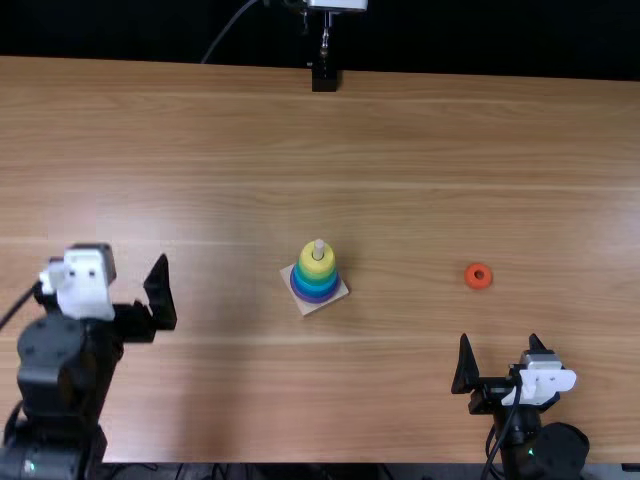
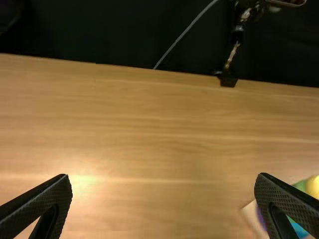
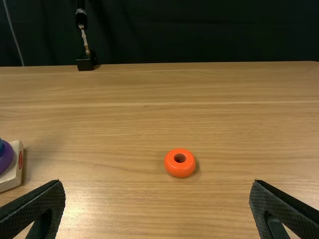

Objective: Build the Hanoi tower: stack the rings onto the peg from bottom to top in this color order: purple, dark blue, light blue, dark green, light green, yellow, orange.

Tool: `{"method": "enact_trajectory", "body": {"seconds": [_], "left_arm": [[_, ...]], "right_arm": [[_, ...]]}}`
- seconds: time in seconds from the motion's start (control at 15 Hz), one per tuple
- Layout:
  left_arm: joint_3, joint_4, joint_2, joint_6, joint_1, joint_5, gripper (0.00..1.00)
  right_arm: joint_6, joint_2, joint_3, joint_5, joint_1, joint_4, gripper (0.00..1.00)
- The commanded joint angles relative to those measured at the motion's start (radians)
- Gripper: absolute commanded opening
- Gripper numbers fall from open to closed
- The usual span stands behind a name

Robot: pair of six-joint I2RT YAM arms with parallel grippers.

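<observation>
Orange ring (image 3: 180, 170) lies flat on the table (image 1: 400, 150), its hole facing up, a short way beyond the right gripper (image 1: 499, 340) toward the table's far side. Seen from above, it sits just left of straight ahead of that gripper, apart from the fingertips. The right gripper's fingers are spread wide with nothing held, and the right arm is clearly the nearer one. The left gripper (image 2: 163, 176), also spread and empty, stands well off on the other side of the tower. Round as it is, the ring has no long axis to match, so the coming grasp should hinge on centring the fingers over it: forward and slightly left, then down on either side. The peg (image 1: 318, 247) rises left of the ring, near the middle of the table, its bare tip showing above the yellow ring (image 1: 317, 267), with purple lowest on the skewed wooden base (image 1: 307, 308). Only orange seems left to add, and the carry would run leftward from the pickup. An off-centre pinch could tip the ring or send it rolling.
</observation>
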Motion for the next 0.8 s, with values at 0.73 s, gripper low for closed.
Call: {"method": "enact_trajectory", "body": {"seconds": [0.73], "left_arm": [[-0.698,0.069,-0.721,0.008,0.017,-0.003,1.0]], "right_arm": [[-0.009,-0.013,-0.07,-0.01,-0.011,-0.058,1.0]]}}
